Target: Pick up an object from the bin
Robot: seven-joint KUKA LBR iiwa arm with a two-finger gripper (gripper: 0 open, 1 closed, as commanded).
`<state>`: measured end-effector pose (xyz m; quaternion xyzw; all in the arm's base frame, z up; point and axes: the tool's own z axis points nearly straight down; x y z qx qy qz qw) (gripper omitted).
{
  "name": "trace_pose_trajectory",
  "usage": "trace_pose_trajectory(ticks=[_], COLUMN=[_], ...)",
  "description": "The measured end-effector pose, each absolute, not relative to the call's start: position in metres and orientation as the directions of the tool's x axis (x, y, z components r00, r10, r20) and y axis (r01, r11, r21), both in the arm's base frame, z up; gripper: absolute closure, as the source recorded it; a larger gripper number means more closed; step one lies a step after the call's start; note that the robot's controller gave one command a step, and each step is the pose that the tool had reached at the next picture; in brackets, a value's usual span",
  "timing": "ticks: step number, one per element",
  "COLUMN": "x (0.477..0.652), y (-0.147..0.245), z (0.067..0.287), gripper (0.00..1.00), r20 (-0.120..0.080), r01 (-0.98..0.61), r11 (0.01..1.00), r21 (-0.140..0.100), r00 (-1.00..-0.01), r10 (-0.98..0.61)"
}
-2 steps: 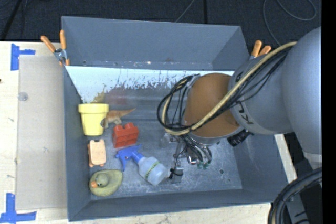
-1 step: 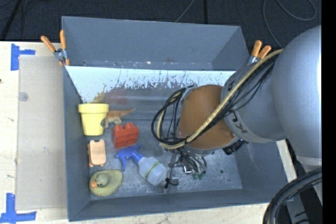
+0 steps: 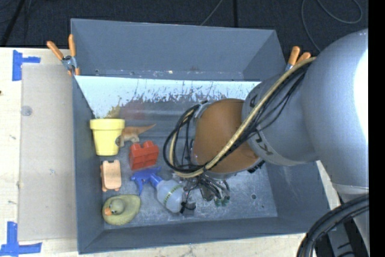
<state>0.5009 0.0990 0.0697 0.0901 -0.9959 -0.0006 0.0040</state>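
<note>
Grey metal walls of the bin (image 3: 174, 63) enclose a loose scatter of toys along the left and front of the floor. The gripper (image 3: 192, 197) sits low among them near the front middle, beneath the arm's orange wrist cover (image 3: 219, 132) and its loops of cable. Whether the gripper is spread or pressed together I cannot tell, since dark hardware and shadow hide its tip.

Just to its left, apparently touching it, lies a pale whitish object (image 3: 168, 194), rounded like a small bottle or cap. It is the nearest thing and the likely target. A blue plastic piece (image 3: 146, 179) lies next to it, with a red building block (image 3: 144, 155) behind. Farther left are a peach-coloured piece (image 3: 110, 175), a yellow cup (image 3: 107, 135), a tan toy dinosaur (image 3: 135, 129) and a yellow-green rubber duck (image 3: 120, 209) in the front corner.

I judge this to be the grasping step, at floor level, with no lift yet under way. The next move calls for a firm, centred grip on the pale object, which looks smooth and might slip. Then comes a straight lift clear of the blue piece.
</note>
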Motion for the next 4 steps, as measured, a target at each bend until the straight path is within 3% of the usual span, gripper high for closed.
trace_pose_trajectory(ticks=[1, 2, 3, 4], x=[0.501, 0.499, 0.499, 0.497], y=[0.099, 0.098, 0.098, 0.098], z=[0.070, 0.184, 0.184, 0.215], gripper=[1.00, 1.00, 1.00, 1.00], r20=[0.008, 0.009, 0.009, 0.014], r01=[-0.179, -0.173, -0.173, -0.170], r11=[0.984, 0.985, 0.985, 0.985], r21=[0.002, 0.002, 0.002, 0.002], r00=[-0.984, -0.985, -0.985, -0.985], r10=[-0.179, -0.173, -0.173, -0.170])
